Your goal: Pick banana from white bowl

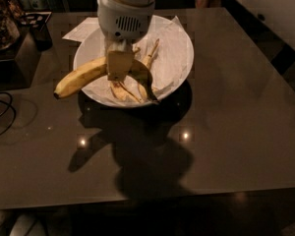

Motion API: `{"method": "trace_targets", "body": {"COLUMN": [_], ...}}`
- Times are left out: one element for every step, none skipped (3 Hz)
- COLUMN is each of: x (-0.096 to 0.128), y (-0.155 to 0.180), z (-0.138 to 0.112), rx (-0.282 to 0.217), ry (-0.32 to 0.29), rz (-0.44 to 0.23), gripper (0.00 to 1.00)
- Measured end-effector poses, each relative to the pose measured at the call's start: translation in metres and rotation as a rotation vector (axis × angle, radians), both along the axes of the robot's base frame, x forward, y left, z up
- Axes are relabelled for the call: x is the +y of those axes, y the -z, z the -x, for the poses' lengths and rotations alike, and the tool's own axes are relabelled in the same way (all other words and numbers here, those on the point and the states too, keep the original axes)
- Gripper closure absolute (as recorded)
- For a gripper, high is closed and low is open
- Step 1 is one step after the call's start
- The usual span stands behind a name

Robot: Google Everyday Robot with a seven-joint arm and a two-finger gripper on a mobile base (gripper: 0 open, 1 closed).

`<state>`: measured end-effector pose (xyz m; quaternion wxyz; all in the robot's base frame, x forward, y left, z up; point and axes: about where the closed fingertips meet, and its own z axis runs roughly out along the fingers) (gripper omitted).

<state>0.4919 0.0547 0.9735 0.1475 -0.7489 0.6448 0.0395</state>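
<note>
The banana (81, 76) is long, curved and yellow, with a dark tip at its right end. It hangs in the air above the left rim of the white bowl (179, 36), its left end sticking out past the rim over the table. My gripper (120, 65) comes down from above and is shut on the banana near its middle. The bowl is lined with crinkled white paper and holds thin browned peel pieces (125, 90) under the gripper.
The bowl stands on a dark glossy table (226, 132). A dark box (19, 48) with clutter sits at the far left, and a black cable (2, 112) loops at the left edge. A pale robot body part fills the top right corner (280, 9).
</note>
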Motion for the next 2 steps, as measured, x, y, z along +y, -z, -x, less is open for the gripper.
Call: {"method": "trace_targets", "body": {"x": [-0.0099, -0.0106], "y": [-0.0021, -0.0021], "z": [0.018, 0.0189], "rx": [0.015, 0.016], "ry": [0.053, 0.056], "rz": [-0.025, -0.027], "gripper": [1.0, 1.0]}}
